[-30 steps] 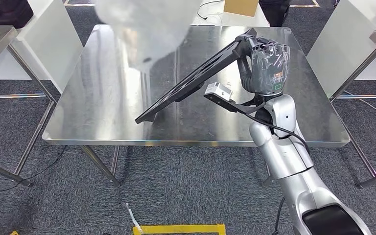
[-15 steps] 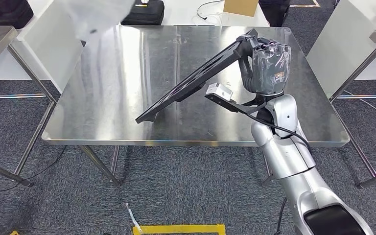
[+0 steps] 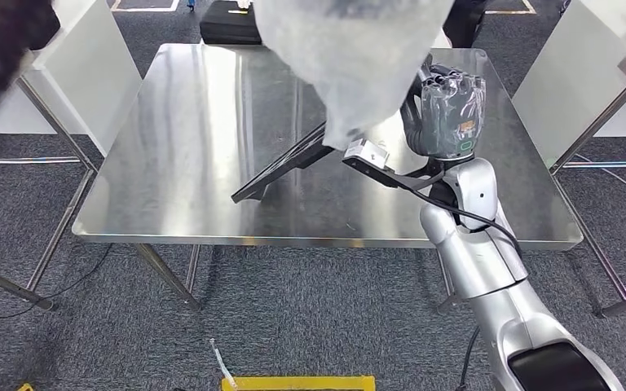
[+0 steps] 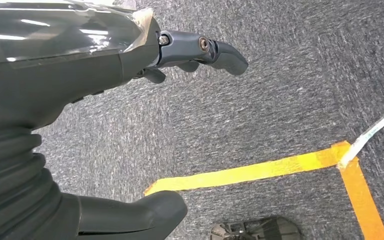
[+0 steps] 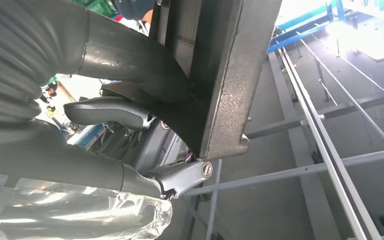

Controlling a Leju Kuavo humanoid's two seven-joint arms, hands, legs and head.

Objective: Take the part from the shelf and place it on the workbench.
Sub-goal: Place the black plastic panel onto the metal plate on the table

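Right robot hand point(image 3: 448, 110) is clenched around the far end of the part point(image 3: 281, 167), a long flat black panel; right wrist view shows the thumb and fingers point(image 5: 110, 112) wrapped on its edge point(image 5: 220, 75). Part slopes down from the robot hand toward the near left, its low tip on or just above the steel bench point(image 3: 179, 122), can't tell which. A blurred white mass covers the part's middle. Left robot hand point(image 4: 80, 60) hangs over carpet, released, fingers apart, grasping nothing.
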